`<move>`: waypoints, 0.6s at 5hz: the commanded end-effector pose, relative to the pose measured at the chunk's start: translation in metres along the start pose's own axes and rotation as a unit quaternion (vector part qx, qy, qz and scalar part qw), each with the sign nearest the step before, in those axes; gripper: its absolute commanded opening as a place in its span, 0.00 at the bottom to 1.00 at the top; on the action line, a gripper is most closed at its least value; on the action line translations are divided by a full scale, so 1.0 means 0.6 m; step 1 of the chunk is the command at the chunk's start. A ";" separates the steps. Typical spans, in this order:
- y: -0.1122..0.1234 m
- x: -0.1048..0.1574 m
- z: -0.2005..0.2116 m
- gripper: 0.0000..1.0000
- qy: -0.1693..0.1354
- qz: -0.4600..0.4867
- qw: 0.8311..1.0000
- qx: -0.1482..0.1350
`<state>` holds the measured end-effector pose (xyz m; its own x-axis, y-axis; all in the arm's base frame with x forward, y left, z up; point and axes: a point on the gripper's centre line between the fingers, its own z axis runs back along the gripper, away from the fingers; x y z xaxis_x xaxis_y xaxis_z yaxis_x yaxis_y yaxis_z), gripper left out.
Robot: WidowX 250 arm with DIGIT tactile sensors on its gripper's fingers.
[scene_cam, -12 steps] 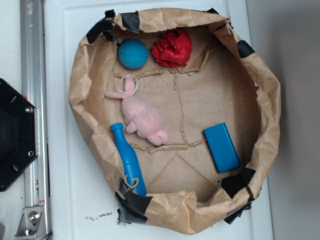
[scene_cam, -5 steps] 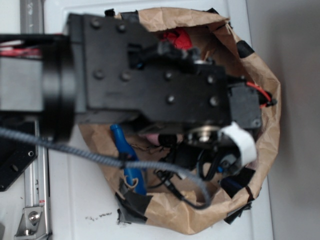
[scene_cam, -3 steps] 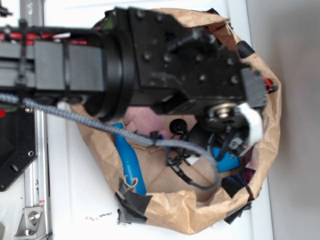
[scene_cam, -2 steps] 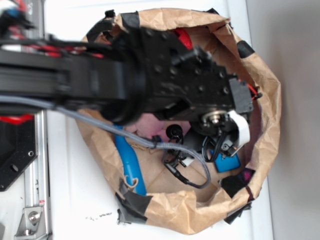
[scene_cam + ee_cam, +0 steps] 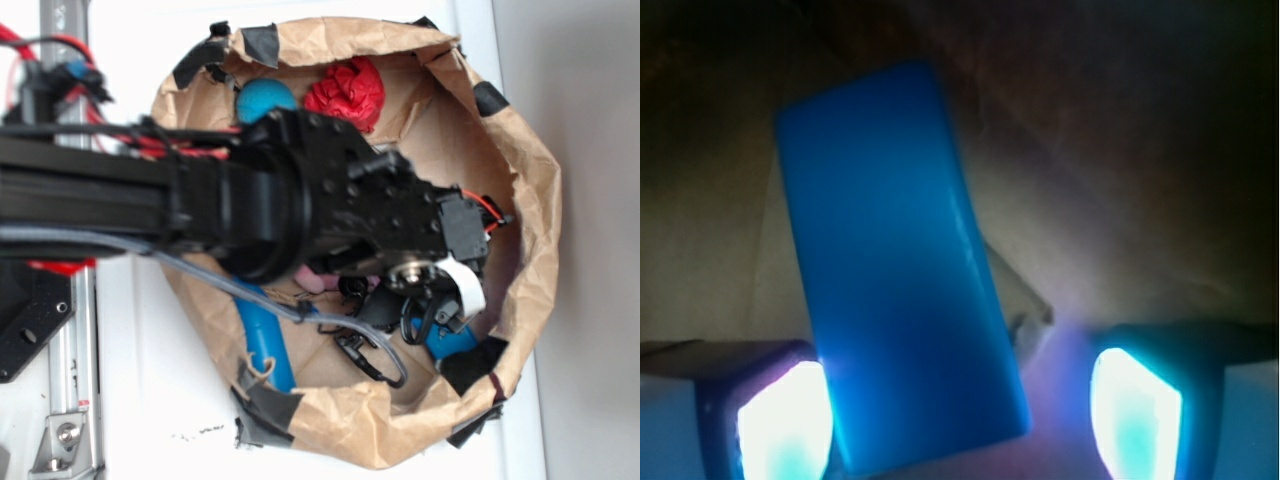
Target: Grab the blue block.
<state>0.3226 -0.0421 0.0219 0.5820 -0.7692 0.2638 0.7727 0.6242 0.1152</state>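
The blue block (image 5: pixel 900 270) is a flat bright-blue slab lying tilted on the brown paper. In the wrist view its near end sits between my glowing fingers (image 5: pixel 785 420), close against the left one, with a clear gap to the right one. My gripper (image 5: pixel 960 420) is open and straddles that end. From the exterior view only a corner of the blue block (image 5: pixel 458 340) shows under the black wrist, and the gripper (image 5: pixel 442 318) hangs low in the bag's right side with its fingertips mostly hidden.
The crumpled brown paper bag (image 5: pixel 530 200) walls everything in. Inside are a red pompom (image 5: pixel 347 92), a blue dimpled ball (image 5: pixel 262 97), a long blue bottle-shaped toy (image 5: pixel 262 340) and a sliver of pink plush (image 5: pixel 315 281) under the arm. A metal rail (image 5: pixel 65 420) runs along the left.
The arm swung in from the left over the bag and dropped toward the bag's lower right. The gripper now sits down around the blue block, which has shifted slightly.
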 end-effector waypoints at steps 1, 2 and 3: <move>0.006 0.045 0.002 0.00 -0.027 0.034 0.999 -0.002; 0.011 0.037 0.009 0.00 -0.020 0.029 0.997 -0.075; 0.013 0.020 0.030 0.00 -0.004 0.099 0.992 -0.077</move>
<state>0.3303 -0.0387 0.0317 0.7166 -0.6482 0.2576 0.6877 0.7182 -0.1058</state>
